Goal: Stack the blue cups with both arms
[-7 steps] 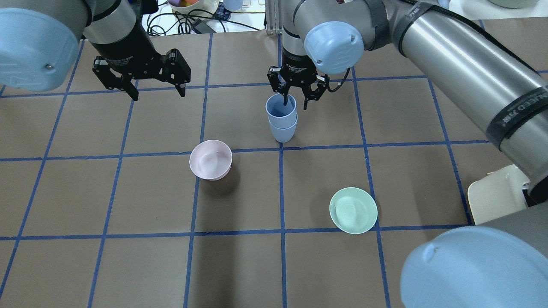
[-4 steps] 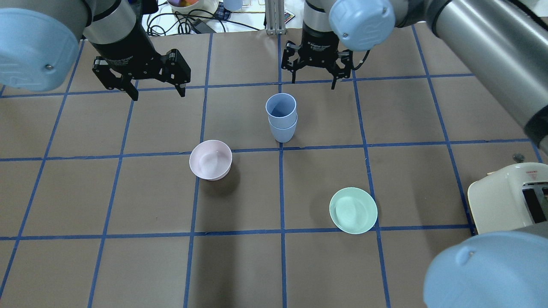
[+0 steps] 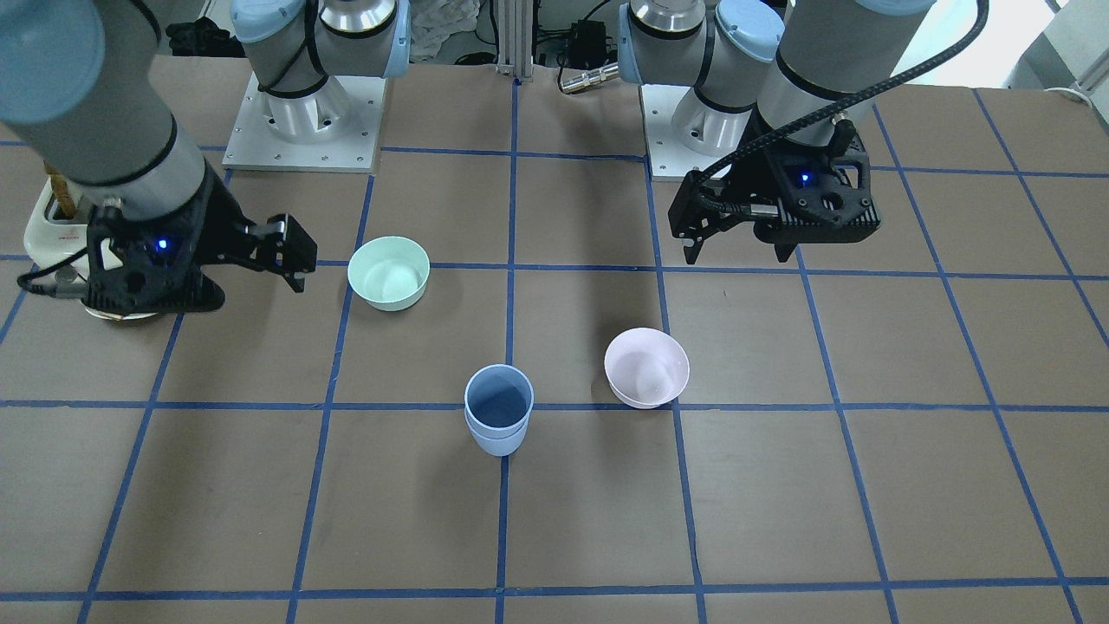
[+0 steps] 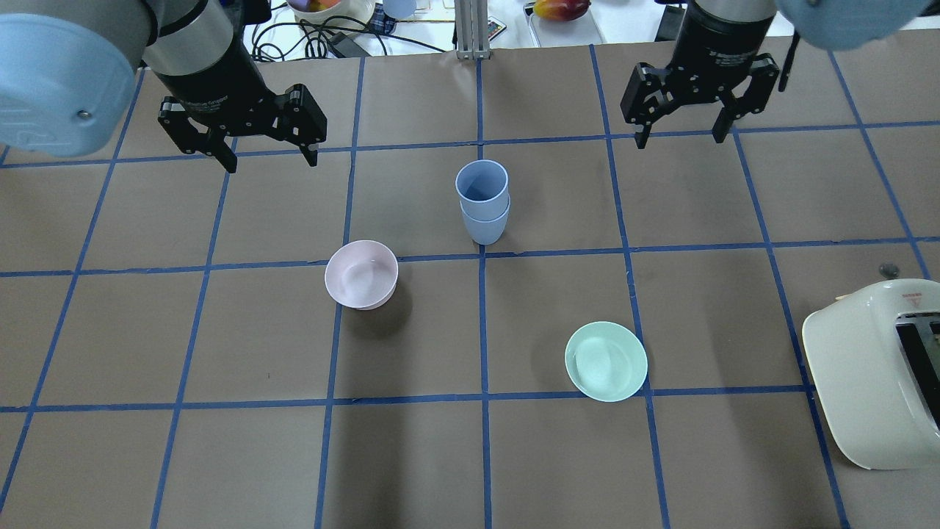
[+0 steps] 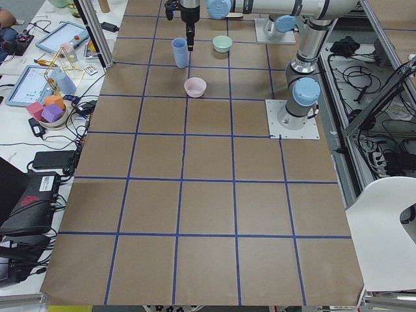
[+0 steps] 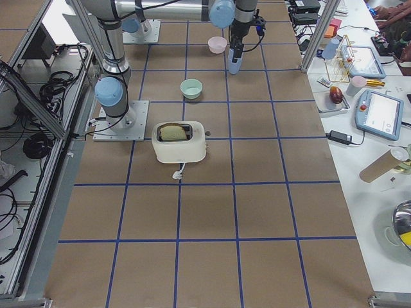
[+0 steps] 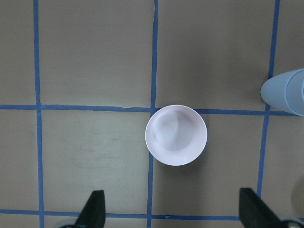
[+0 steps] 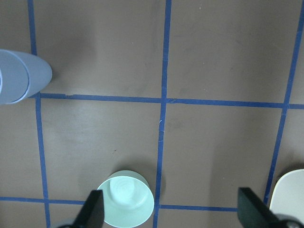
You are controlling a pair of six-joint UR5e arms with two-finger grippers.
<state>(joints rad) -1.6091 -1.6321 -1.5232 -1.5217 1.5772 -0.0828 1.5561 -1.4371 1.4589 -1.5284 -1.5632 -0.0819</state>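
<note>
The two blue cups [image 4: 482,202] stand nested, one inside the other, upright near the table's middle. They also show in the front view [image 3: 498,420] and at the edges of the left wrist view [image 7: 289,92] and the right wrist view [image 8: 19,76]. My left gripper [image 4: 272,158] is open and empty, hovering at the far left, above the pink bowl [image 7: 176,135]. My right gripper [image 4: 683,138] is open and empty, hovering at the far right, well clear of the cups.
The pink bowl [image 4: 361,274] sits to the near left of the cups. A mint-green bowl [image 4: 606,361] sits to the near right. A cream toaster [image 4: 874,367] stands at the right edge. Cables and clutter lie beyond the far edge.
My right gripper has come away from the top cup's rim, risen and moved off to the far right, empty. The stacked cups stay put. The left arm has not moved.
</note>
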